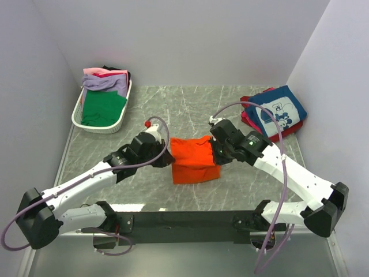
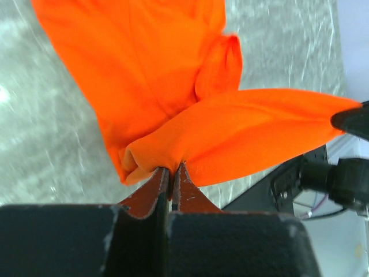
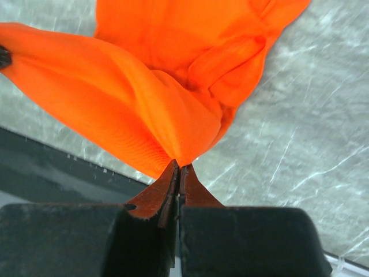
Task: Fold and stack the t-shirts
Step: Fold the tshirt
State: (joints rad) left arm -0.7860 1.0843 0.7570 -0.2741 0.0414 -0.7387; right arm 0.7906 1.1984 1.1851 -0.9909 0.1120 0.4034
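Clamped hard on cloth, my left gripper (image 2: 172, 171) pinches a bunched corner of the orange t-shirt (image 2: 161, 69), its two fingers pressed together with only the fabric between them. Straight across from it, my right gripper (image 3: 179, 167) is clenched the same way on the opposite corner of that shirt. Between the two grippers the held edge runs as a raised, rounded band, lifted off the desk (image 1: 173, 109). The rest of the shirt drops from that band and lies in a compact, roughly square shape on the grey marble top, reaching from my grippers away from my arm bases. One loose fold stands up just beyond the pinched edge, in front of each gripper's fingers. Well apart from my left gripper, further out and to its left at the far corner, a white basket (image 1: 78, 117) holds a green t-shirt (image 1: 102, 109) on top, with lavender cloth (image 1: 104, 82), pink cloth (image 1: 94, 71) and black cloth (image 1: 124, 75) behind it. Well apart from my right gripper, further out and to its right, a navy t-shirt (image 1: 277, 109) with a white cartoon print lies flat on a red t-shirt (image 1: 249, 119), whose edges show around it.
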